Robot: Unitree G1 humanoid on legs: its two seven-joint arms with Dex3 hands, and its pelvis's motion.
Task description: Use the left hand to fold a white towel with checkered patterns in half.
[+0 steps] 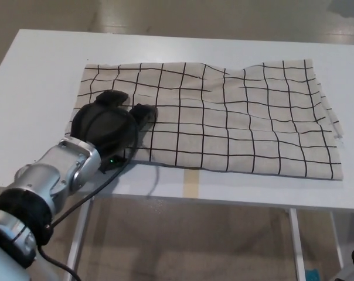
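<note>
Towel point(235, 117) stretched rightward from my left hand point(109, 126) (fingers held above its near-left part, not gripping).

Your left hand point(109, 126) hovers near the desk's front-left edge, fingers curled forward, forearm angled in from lower left.

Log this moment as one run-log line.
phase: reaching onto cloth | left hand: held above near-left part of towel, not gripping | towel: spread flat on white table, not yet folded | right hand: just in view at bottom right
</note>
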